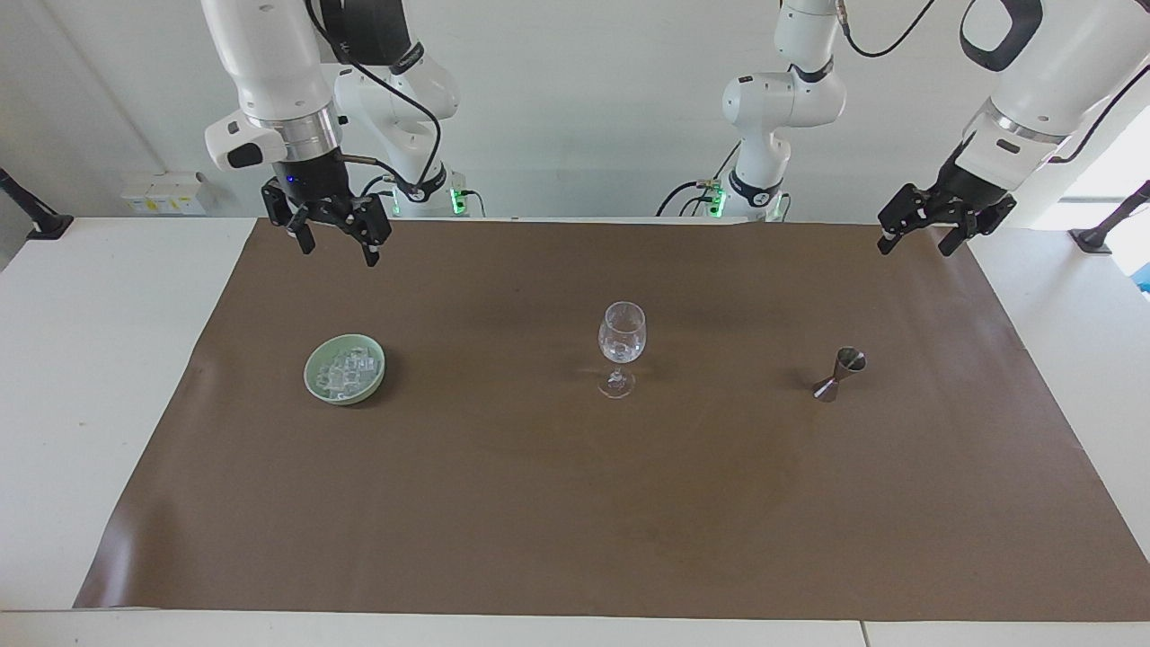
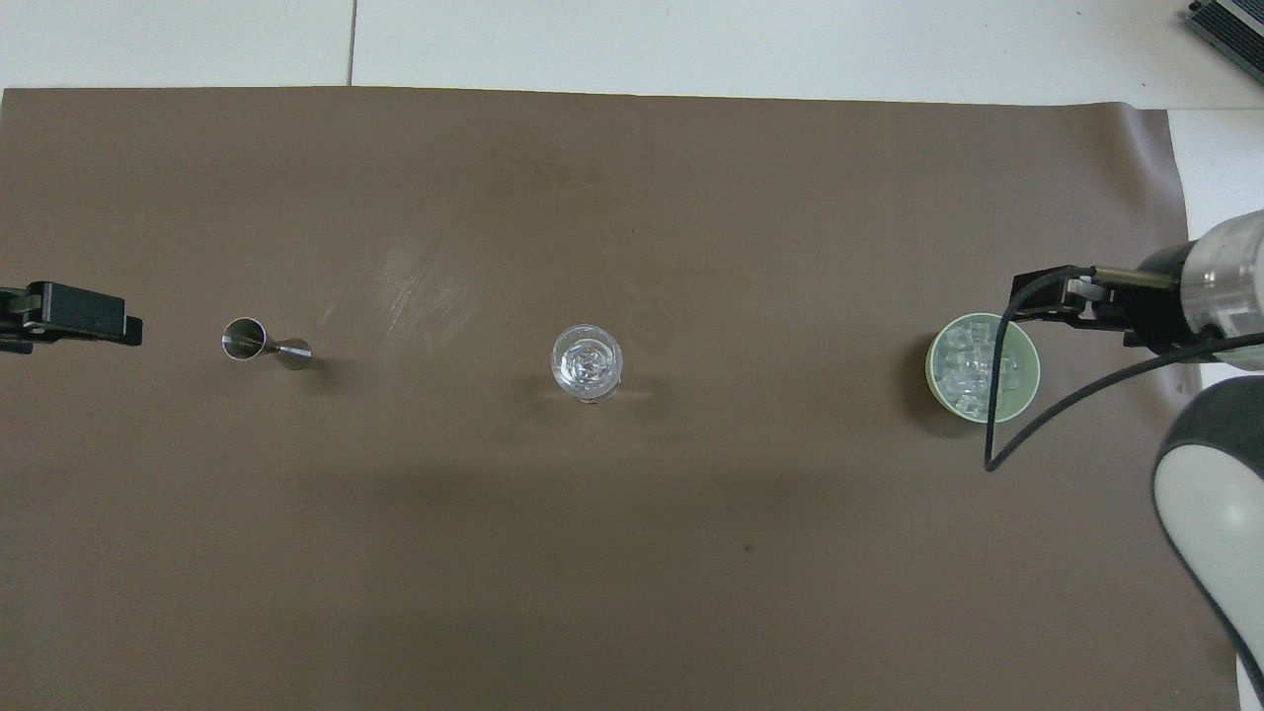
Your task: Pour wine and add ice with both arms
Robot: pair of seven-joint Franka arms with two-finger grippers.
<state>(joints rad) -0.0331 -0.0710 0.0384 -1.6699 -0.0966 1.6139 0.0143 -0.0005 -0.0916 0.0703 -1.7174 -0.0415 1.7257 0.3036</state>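
- Right now the right gripper [image 1: 332, 241] hangs in the air over the brown mat, well in from the edge nearest the robots, at the right arm's end of the table, fingers spread wide and pointing down, nothing between them.
- It touches nothing; the pale green bowl [image 1: 344, 369] sits on the mat below it.
- Ice [image 1: 346, 368] fills that bowl, a heap of small clear cubes, plain to see from overhead too [image 2: 978, 370].
- From overhead a black cable loops across the bowl's rim [image 2: 1033, 367], hanging from the right arm's wrist; it is up in the air, not in the bowl.
- Over at the left arm's end, the left gripper [image 1: 925, 235] waits above the mat's end, about midway along that side, pointing down, fingers parted and empty.
- Centre of the mat: a clear stemmed glass [image 1: 621, 348] stands upright, with something clear and glinting in its bowl; I cannot tell whether that is ice or liquid.
- Between the glass and the left arm's end stands a small metal jigger [image 1: 839, 373], upright, well apart from the glass.
- Bowl, glass and jigger sit roughly in one line along the table.
- Underneath it all lies a brown mat [image 1: 575, 503] covering most of a white table [image 1: 90, 359], with a pale scuff showing on the mat from overhead.
- Round the room: a plain white wall by the arm bases, green lights glowing low on both bases, and a black clamp at each end of the table.
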